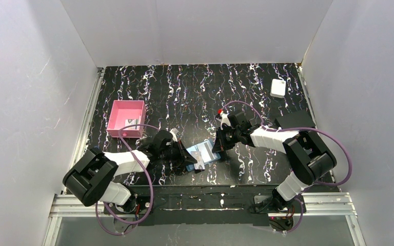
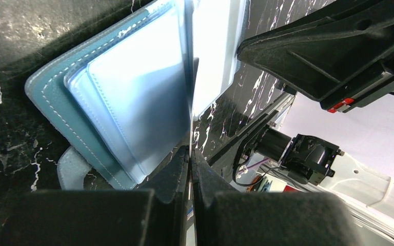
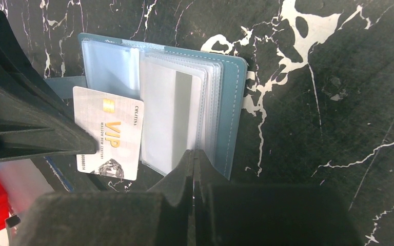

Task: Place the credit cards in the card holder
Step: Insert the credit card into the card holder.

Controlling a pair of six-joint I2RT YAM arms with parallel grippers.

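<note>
The teal card holder (image 1: 209, 152) lies open on the table between my grippers, with clear sleeves fanned in its middle (image 3: 174, 113). My left gripper (image 1: 189, 160) is shut on a white credit card (image 3: 110, 134) with gold "VIP" lettering. The card lies over the holder's left page, its right edge against the sleeves. In the left wrist view it shows edge-on between my fingers (image 2: 191, 151), beside the teal cover (image 2: 56, 110). My right gripper (image 3: 193, 152) is shut on the near edge of the clear sleeves. I cannot tell whether the card is inside a slot.
A pink square tray (image 1: 118, 108) stands at the left with a small item inside. A white box (image 1: 278, 88) sits at the far right, and a flat black rectangle (image 1: 293, 120) lies behind the right arm. White walls enclose the table.
</note>
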